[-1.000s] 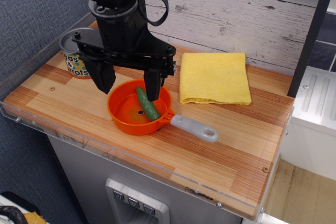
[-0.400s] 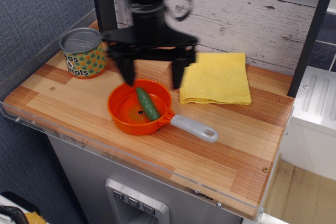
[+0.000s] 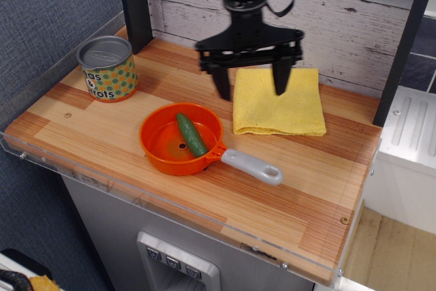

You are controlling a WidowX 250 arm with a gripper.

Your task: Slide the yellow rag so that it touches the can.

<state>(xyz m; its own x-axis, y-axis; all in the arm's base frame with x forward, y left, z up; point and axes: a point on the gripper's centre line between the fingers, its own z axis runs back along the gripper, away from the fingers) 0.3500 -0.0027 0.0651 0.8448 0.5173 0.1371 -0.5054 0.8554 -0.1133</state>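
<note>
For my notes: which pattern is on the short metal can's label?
Orange, green and teal dots on the short metal can, shown in observation.image.

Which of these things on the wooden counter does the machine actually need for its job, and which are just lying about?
Needed: folded yellow cloth rag; short dotted metal can; black gripper, open above the rag.

Lying about: orange pan with grey handle; green cucumber inside it.

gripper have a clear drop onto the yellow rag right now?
Probably yes. The gripper, jaws open, hangs over the yellow rag, and nothing lies on it; the orange pan sits off to its left.
</note>
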